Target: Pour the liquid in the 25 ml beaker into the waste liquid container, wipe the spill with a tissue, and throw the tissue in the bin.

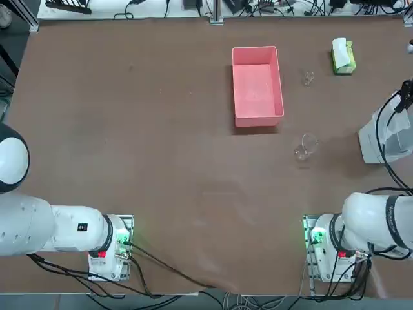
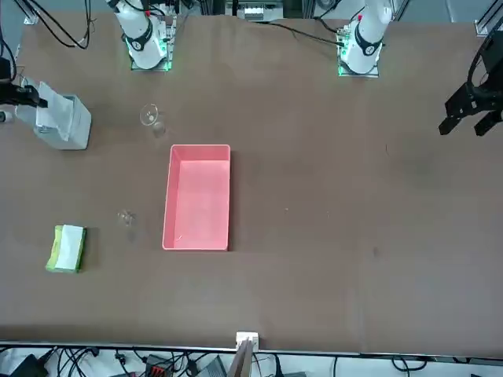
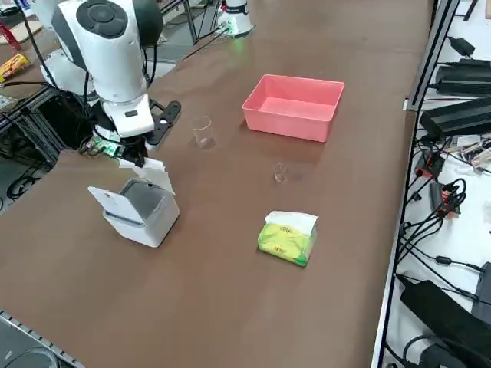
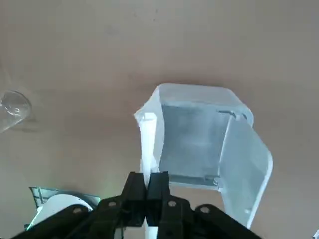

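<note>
The right gripper [image 4: 146, 191] is clenched on the tissue [image 4: 147, 144], a thin white strip pinched between its fingertips and hanging over the open bin [image 4: 199, 144]. The bin's lid is flipped up, and the tissue's free end lies at the bin's rim. The right arm [image 3: 107, 54] reaches out to the robot's right with its wrist bent downward above the bin. Further across the worktop [image 1: 161, 161] stands the larger beaker [image 1: 306, 146]. Beyond it lies the waste liquid container [image 1: 257, 85], with the 25 ml beaker [image 1: 308, 78] just beside it and the green tissue pack [image 1: 343, 57] towards the far edge.
</note>
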`<state>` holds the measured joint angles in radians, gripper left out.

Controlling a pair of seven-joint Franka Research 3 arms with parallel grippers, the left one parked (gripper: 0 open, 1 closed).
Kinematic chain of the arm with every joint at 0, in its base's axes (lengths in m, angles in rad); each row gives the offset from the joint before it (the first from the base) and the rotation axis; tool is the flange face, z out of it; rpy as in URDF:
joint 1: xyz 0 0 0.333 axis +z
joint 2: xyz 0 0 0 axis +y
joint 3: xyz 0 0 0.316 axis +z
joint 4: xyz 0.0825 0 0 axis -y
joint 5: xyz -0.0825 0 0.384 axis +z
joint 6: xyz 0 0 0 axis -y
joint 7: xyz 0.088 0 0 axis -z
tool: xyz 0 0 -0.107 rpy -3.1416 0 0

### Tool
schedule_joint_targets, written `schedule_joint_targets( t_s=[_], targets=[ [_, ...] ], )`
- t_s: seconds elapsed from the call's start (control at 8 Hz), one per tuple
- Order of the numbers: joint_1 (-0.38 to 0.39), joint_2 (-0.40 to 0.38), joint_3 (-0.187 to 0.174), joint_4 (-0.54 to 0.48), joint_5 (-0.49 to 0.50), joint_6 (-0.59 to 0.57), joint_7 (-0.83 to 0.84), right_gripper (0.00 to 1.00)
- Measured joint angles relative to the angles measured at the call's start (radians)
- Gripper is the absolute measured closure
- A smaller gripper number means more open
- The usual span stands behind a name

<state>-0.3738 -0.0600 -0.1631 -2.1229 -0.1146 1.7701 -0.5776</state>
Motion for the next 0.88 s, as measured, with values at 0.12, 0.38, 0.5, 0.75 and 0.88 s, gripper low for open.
schedule_joint_targets(
  t_s=[0.12,0.38,0.5,0.75,0.88],
  targets=[
    [-0.017,-0.014,0.000,-0.005,0.000,0.000,-0.019,0.96],
    [-0.046,-0.044,0.000,-0.013,0.000,-0.002,-0.051,0.96],
    [-0.057,-0.054,0.000,-0.015,0.000,-0.003,-0.063,0.96],
    [-0.067,-0.063,0.000,-0.018,0.000,-0.004,-0.070,0.96],
    [-0.067,-0.063,0.000,-0.022,0.000,-0.003,-0.070,0.96]
  ],
)
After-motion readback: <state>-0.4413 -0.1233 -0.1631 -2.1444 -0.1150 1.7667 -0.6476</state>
